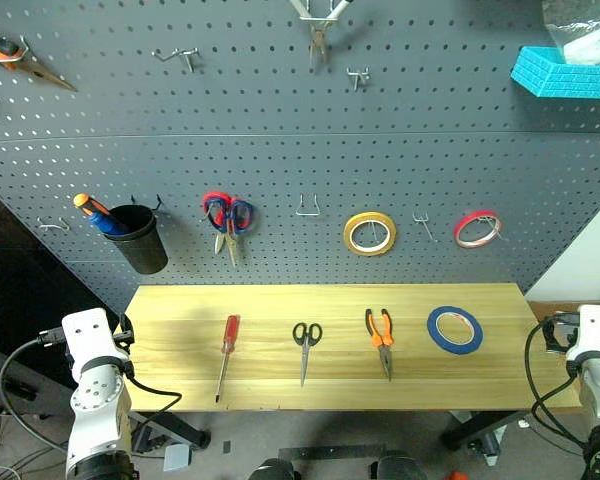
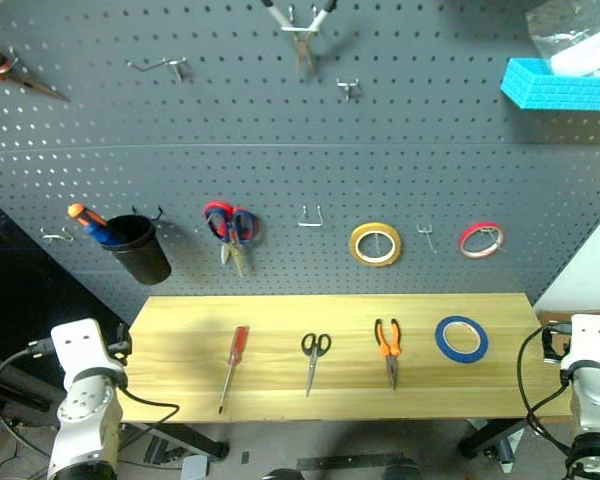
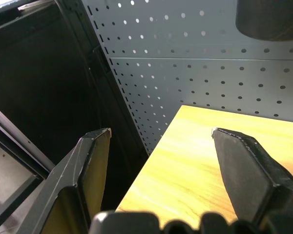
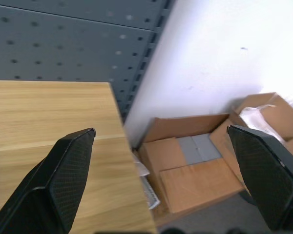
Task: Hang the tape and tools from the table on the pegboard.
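Blue, the flat ring-shaped roll of tape lies toward the right end of the light wooden table, nearer the empty, spread right gripper than the spread left gripper.

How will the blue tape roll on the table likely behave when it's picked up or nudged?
The blue tape roll lies flat on the table, so a nudge would probably slide it, not roll it. A thin ring with an open centre, it likely feels light and rigid. Stood on edge, it may roll away.
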{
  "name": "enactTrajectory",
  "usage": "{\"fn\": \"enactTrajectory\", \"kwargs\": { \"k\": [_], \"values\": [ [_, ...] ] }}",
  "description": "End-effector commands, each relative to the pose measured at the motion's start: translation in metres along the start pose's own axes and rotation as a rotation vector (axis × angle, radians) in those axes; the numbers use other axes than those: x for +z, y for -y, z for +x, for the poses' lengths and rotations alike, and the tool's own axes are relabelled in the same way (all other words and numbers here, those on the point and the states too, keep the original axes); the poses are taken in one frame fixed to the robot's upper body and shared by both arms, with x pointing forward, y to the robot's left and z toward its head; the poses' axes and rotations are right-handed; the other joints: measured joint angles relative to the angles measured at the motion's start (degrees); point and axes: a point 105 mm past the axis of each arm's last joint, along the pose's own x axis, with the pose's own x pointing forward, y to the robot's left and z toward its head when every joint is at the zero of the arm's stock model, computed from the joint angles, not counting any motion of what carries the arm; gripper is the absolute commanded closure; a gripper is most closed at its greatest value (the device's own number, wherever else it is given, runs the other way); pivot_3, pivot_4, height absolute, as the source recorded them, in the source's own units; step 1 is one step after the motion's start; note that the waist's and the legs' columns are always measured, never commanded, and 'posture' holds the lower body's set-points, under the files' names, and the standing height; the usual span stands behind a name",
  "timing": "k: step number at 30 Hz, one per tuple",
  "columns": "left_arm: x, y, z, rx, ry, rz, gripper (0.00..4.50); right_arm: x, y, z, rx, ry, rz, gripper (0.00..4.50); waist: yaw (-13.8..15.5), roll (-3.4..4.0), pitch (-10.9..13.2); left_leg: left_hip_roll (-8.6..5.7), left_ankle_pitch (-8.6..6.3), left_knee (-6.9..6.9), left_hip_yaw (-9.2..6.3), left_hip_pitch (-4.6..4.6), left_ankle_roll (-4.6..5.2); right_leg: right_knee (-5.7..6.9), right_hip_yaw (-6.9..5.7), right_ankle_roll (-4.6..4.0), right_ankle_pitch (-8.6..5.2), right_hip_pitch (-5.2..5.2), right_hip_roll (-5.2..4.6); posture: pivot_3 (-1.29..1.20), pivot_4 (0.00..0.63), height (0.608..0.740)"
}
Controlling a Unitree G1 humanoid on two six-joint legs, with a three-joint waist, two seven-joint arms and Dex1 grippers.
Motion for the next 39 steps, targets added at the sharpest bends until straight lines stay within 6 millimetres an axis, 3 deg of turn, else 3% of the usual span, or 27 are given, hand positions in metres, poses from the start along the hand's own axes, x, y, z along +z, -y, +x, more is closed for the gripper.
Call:
{"fn": "enactTrajectory", "kwargs": {
  "k": [1, 11, 19, 26, 31, 34, 36, 39],
  "values": [
    [0.017, -0.011, 0.003, 0.038, 0.084, 0.051, 0.96, 0.015, 0.004, 0.002, -0.007, 0.059, 0.013, 0.0, -0.03, 0.0, 0.0, 0.0, 0.0, 0.0, 0.01, 0.0, 0.0, 0.0, 0.02, 0.0, 0.01, 0.0, 0.0, -0.02, 0.04, 0.74],
    [0.006, -0.024, -0.002, 0.042, 0.037, 0.041, 0.96, 0.016, -0.015, -0.001, 0.104, 0.075, -0.018, 0.0, 0.03, -0.02, 0.02, 0.01, -0.12, 0.0, 0.02, 0.01, 0.18, -0.01, 0.05, 0.0, 0.01, -0.03, 0.01, -0.01, 0.051, 0.74],
    [0.027, -0.015, -0.018, -0.075, 0.143, 0.067, 0.96, 0.03, -0.064, -0.033, 0.409, 0.144, -0.083, 0.0, 0.46, -0.16, 1.29, 0.07, -0.17, 0.04, 0.01, -0.02, 0.21, 0.0, 0.04, 0.0, 0.01, -0.09, 0.04, -0.05, 0.096, 0.74],
    [0.053, 0.067, -0.039, -0.517, 0.219, 0.1, 0.96, 0.056, -0.115, -0.078, 0.659, 0.169, -0.144, 0.0, 0.86, 0.22, 4.14, 0.09, -0.18, 0.09, 0.0, -0.29, 0.23, -0.02, 0.01, -0.02, 0.08, -0.22, 0.07, -0.08, 0.177, 0.74],
    [0.073, 0.105, -0.057, -0.753, 0.227, 0.107, 0.96, 0.074, -0.132, -0.089, 0.685, 0.152, -0.155, 0.0, 0.67, -0.05, 6.64, 0.14, -0.18, 0.08, 0.0, -0.52, 0.23, 0.01, 0.01, -0.09, 0.13, -0.47, 0.08, -0.08, 0.224, 0.74],
    [0.092, 0.143, -0.094, -1.113, 0.241, 0.121, 0.96, 0.078, -0.14, -0.091, 0.693, 0.083, -0.182, 0.0, 0.33, -0.12, 8.06, 0.19, -0.15, 0.13, 0.03, -1.22, 0.18, 0.13, 0.0, -0.2, 0.2, -1.21, 0.11, -0.09, 0.267, 0.74],
    [0.099, 0.157, -0.117, -1.306, 0.249, 0.156, 0.96, 0.08, -0.145, -0.091, 0.704, 0.053, -0.198, 0.0, 0.03, -0.07, 8.89, 0.23, -0.05, 0.14, 0.04, -1.44, 0.02, 0.09, 0.01, -0.24, 0.3, -1.41, 0.12, -0.1, 0.283, 0.74],
    [0.112, 0.169, -0.133, -1.487, 0.266, 0.201, 0.96, 0.084, -0.153, -0.084, 0.712, 0.025, -0.227, 0.0, -0.53, -0.06, 10.52, 0.75, -0.04, 0.12, 0.25, -1.51, 0.0, 0.05, 0.01, -0.27, 0.31, -1.45, 0.17, -0.1, 0.298, 0.74]
  ]
}}
